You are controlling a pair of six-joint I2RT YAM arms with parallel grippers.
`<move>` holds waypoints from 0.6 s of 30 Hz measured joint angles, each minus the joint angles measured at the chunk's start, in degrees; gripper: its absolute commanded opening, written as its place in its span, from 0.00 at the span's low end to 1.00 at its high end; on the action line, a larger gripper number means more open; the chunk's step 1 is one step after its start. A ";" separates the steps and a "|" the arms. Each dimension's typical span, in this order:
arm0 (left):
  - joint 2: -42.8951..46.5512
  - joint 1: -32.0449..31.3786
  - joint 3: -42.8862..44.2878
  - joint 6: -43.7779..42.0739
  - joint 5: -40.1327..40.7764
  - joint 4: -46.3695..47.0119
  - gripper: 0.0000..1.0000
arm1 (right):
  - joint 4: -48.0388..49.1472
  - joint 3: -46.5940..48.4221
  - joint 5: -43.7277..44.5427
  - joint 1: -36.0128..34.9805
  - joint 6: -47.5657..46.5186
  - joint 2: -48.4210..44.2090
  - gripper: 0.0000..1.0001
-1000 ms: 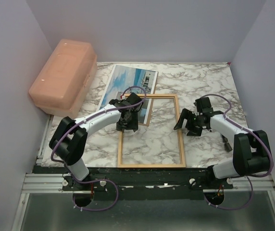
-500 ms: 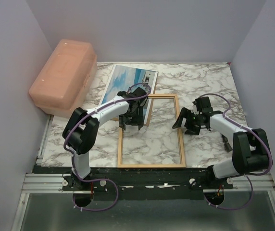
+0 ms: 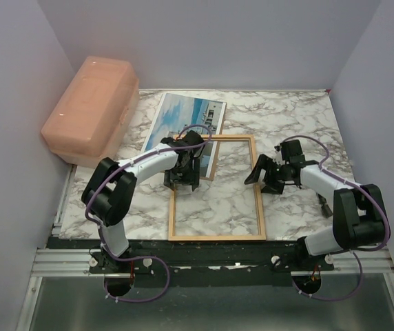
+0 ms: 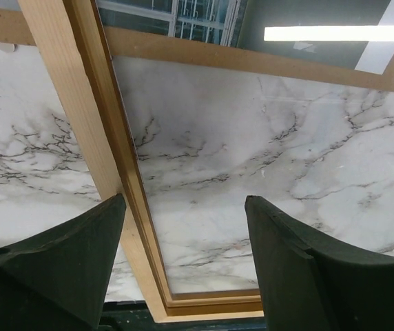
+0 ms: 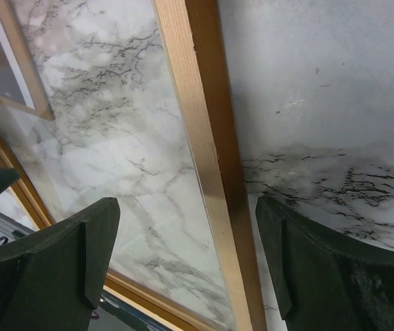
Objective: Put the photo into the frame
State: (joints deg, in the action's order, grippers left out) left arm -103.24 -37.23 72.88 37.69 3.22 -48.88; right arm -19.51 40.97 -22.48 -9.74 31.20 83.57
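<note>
The frame (image 3: 260, 186) lies flat on the marble table, short side toward me. The photo (image 3: 183, 117) lies behind it at the far left, and its near corner overlaps the frame's far left corner. My left gripper (image 3: 182, 181) is open and empty, low over the frame's left rail (image 4: 94, 131), which runs just inside the left finger (image 4: 66, 269). My right gripper (image 3: 262, 178) is open and empty, and its fingers (image 5: 335, 276) straddle the frame's right rail (image 5: 211, 172) without touching it.
A pink plastic box (image 3: 90, 110) stands at the far left against the wall. A brown board edge (image 3: 215, 153) shows under the photo's right side. Walls close in the table on three sides. The dark table edge and arm bases are at the near side.
My left gripper shifted slightly right, then back left and nearer over the frame's left rail, with its elbow swinging. My right gripper edged left over the right rail. Frame and photo have not moved.
</note>
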 measured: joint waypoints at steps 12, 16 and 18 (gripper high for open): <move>3.08 -1.14 -4.44 -0.85 0.28 5.64 0.75 | 1.11 -0.72 -1.05 0.02 0.22 -0.28 0.93; 4.72 -1.60 -6.38 -0.81 0.26 7.45 0.75 | 2.08 -1.36 -1.25 0.02 0.24 -0.70 0.94; 4.70 -1.68 -6.40 -0.83 0.24 7.63 0.75 | 2.40 -1.55 -1.53 0.11 0.26 -0.70 0.95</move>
State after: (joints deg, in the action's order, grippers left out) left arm -98.54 -38.92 66.48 36.86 3.46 -41.25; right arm -17.10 39.42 -24.01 -9.63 31.46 82.87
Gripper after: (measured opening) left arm 0.748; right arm 0.937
